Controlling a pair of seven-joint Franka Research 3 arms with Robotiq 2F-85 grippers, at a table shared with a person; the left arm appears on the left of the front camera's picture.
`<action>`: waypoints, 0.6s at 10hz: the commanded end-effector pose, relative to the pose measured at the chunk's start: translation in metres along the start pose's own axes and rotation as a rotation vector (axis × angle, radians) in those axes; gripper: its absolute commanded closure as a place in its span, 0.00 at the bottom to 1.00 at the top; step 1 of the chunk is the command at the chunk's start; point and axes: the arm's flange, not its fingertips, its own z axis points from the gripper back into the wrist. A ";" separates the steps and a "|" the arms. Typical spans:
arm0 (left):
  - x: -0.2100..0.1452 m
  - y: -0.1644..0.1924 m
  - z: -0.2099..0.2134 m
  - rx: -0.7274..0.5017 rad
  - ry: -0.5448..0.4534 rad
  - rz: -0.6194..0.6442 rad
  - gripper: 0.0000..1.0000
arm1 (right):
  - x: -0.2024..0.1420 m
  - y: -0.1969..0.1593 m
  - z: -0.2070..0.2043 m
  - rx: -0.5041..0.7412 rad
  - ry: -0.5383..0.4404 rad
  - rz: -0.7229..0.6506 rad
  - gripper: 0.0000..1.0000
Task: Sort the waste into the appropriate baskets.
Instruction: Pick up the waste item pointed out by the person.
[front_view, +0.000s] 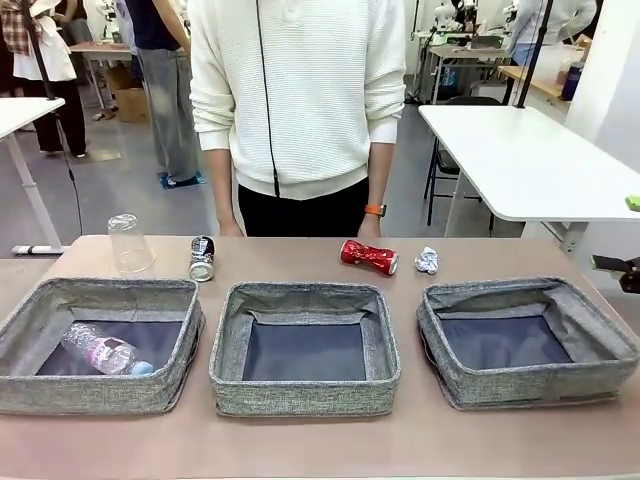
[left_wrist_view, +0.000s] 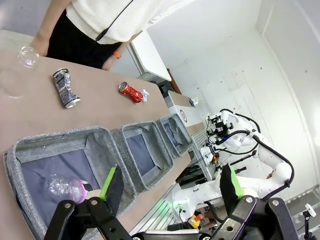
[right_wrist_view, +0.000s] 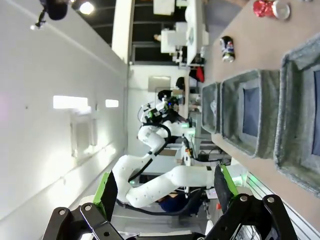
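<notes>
Three grey woven baskets stand in a row near me: left (front_view: 90, 392), middle (front_view: 305, 395) and right (front_view: 530, 388). A clear plastic bottle (front_view: 100, 352) with a pinkish label lies in the left basket. Beyond the baskets, in front of the person, sit an upturned clear cup (front_view: 129, 243), a crushed dark can (front_view: 202, 258), a crushed red can (front_view: 368, 257) and a crumpled paper ball (front_view: 427, 261). My left gripper (left_wrist_view: 170, 177) hangs open and empty, high up to the left of the left basket (left_wrist_view: 100, 145). My right gripper (right_wrist_view: 165, 187) is open and empty, off the table's side past the right basket (right_wrist_view: 292, 150).
A person in a white sweater (front_view: 300, 90) stands at the far edge, hands down by the table. A white table (front_view: 530, 160) stands behind at the right. The other arm (right_wrist_view: 165, 180) shows in the right wrist view. Bare tabletop runs along the near edge (front_view: 300, 445).
</notes>
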 end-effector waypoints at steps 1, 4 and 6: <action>0.001 -0.001 0.000 -0.019 -0.013 -0.018 0.00 | -0.001 0.008 -0.001 0.008 -0.001 -0.023 0.00; 0.001 -0.001 0.000 -0.019 -0.013 -0.018 0.00 | -0.001 0.008 -0.001 0.008 -0.001 -0.023 0.00; 0.001 -0.001 0.000 -0.019 -0.013 -0.018 0.00 | -0.001 0.008 -0.001 0.008 -0.001 -0.023 0.00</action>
